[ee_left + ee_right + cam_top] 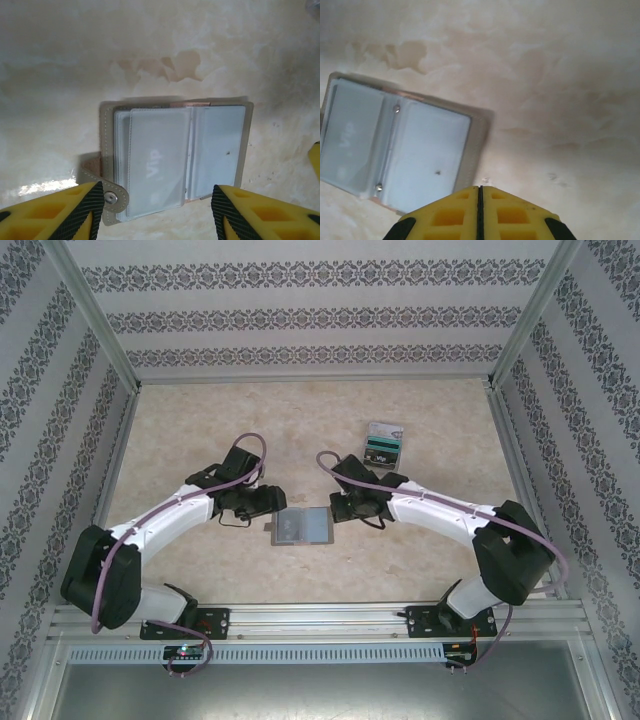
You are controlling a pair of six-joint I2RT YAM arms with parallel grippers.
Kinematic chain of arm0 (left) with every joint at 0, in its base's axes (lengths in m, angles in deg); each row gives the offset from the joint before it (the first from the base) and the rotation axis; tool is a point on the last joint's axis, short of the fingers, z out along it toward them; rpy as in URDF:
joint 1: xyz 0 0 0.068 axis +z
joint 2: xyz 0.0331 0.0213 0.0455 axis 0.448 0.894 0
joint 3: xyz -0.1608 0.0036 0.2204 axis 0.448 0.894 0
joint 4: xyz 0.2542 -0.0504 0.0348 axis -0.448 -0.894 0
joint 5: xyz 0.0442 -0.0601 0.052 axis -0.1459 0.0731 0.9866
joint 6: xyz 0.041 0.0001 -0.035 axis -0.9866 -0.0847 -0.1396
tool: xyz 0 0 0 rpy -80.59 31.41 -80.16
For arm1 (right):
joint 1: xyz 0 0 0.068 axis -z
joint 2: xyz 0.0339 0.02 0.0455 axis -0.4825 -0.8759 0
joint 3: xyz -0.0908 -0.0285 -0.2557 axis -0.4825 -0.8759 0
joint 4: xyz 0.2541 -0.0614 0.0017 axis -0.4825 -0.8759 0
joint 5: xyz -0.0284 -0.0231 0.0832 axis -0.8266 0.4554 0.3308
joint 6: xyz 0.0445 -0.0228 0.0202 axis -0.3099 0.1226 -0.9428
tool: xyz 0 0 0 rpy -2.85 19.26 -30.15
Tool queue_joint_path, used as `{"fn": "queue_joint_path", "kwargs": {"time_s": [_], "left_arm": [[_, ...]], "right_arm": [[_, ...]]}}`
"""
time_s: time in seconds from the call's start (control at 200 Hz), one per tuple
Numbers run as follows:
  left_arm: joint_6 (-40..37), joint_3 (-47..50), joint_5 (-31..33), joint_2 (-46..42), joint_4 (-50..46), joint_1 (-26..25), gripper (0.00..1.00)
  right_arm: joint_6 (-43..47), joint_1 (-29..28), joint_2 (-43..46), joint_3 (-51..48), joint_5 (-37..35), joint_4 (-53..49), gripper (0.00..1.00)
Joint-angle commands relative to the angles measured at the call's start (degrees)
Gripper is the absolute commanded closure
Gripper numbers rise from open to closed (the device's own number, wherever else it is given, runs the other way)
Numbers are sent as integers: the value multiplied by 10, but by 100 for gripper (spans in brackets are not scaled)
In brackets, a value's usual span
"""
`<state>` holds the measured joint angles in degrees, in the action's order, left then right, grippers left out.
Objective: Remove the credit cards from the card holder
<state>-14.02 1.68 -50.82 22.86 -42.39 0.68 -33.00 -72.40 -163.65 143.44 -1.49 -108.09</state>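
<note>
as the card holder (pixel 220 145) lies open, a vip card (pixel 155 160) shows.

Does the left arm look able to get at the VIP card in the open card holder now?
Probably yes. The grey-brown folding card holder lies open, its pale VIP card faces up in a sleeve, and the left arm's yellow fingers stand apart over its near edge with nothing between.
</note>
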Motion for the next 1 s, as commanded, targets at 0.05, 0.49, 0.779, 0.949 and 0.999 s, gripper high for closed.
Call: {"fn": "queue_joint_path", "kwargs": {"time_s": [0.05, 0.49, 0.779, 0.949, 0.999], "left_arm": [[20, 7, -9, 22, 24, -26, 42], [13, 6, -37, 72, 47, -48, 51], [9, 12, -28, 95, 39, -51, 52], [11, 17, -20, 100, 38, -51, 52], [11, 16, -24, 104, 39, -52, 52]], "right_arm": [[-73, -14, -34, -24, 51, 64, 100], [-83, -18, -73, -38, 51, 64, 100], [-88, -20, -79, -41, 53, 66, 100], [-88, -20, -81, -40, 53, 66, 100], [-88, -20, -82, -39, 54, 66, 100]]}}
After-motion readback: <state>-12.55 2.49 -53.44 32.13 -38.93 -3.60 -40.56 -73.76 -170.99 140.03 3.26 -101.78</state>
